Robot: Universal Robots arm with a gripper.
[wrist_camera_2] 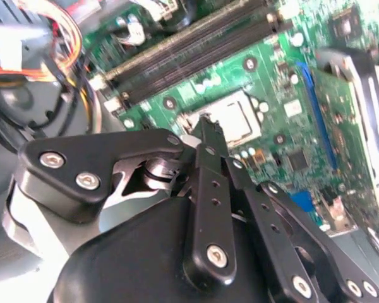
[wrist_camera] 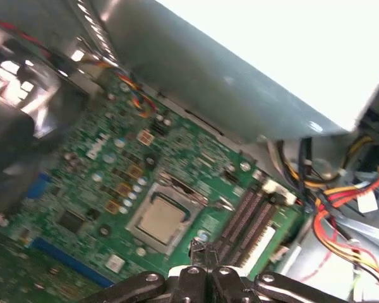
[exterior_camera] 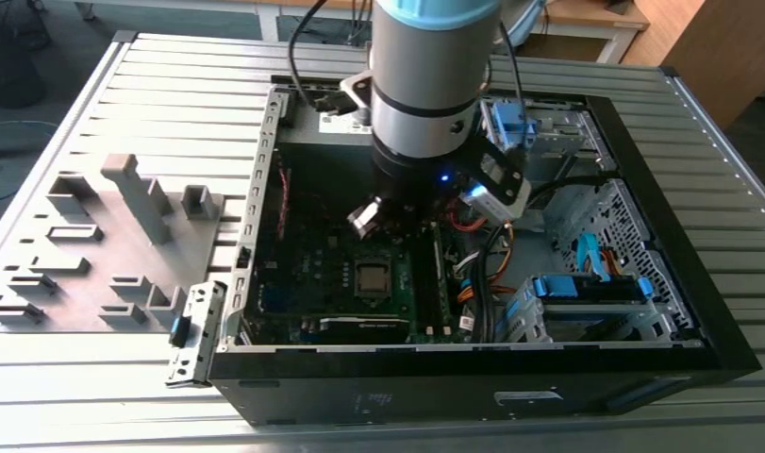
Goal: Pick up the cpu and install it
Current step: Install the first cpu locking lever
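Inside an open computer case (exterior_camera: 684, 283) lying on a slatted metal table (exterior_camera: 168, 75), a robot arm reaches down over the green motherboard (wrist_camera: 95, 183). The cpu (wrist_camera: 159, 219), a small silver-grey square, sits flat in the socket near the board's middle. It also shows in the exterior view (exterior_camera: 372, 276), and in the second wrist view (wrist_camera_2: 235, 113) it is partly hidden behind the fingers. The gripper (wrist_camera: 205, 251) hovers just above the board with its two black fingers pressed together and nothing between them. Its tips hang between the socket and the long black memory slots (wrist_camera: 249, 221), close to the chip but not touching it. Red, orange and yellow cables (wrist_camera: 341, 214) bunch beside the slots. A grey holder tray (exterior_camera: 106, 245) lies on the table at the exterior view's left.
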